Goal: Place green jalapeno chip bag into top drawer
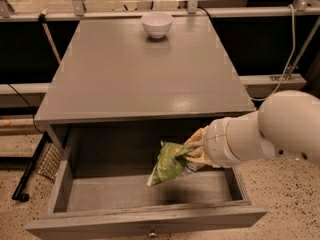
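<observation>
- Camera view, from above and in front: one grey table (145, 74) is seen with its single top drawer (60, 186) pulled wide open towards the lens.
- At far left, one dark wire-mesh panel (49, 161) is seen leaning by the table leg, on a speckled floor (280, 194).
- One small metal knob (151, 231) is set at the centre of the drawer's plain front panel, at the bottom edge of the view.
- One white bowl (157, 24) is seen upright at the back of the tabletop, near its middle and well apart from everything else.
- One green jalapeno chip bag (169, 163) is held tilted inside the open drawer, right of centre, its lower corner pointed down and left; whether that corner touches the drawer floor cannot be told.
- One gripper (192, 153) is clenched on the bag's upper right edge, just under the table's front lip, its yellowish fingers (198, 138) pressed against the foil.
- One thick white arm (270, 131) is extended in from the right edge, over the drawer's right side.
</observation>
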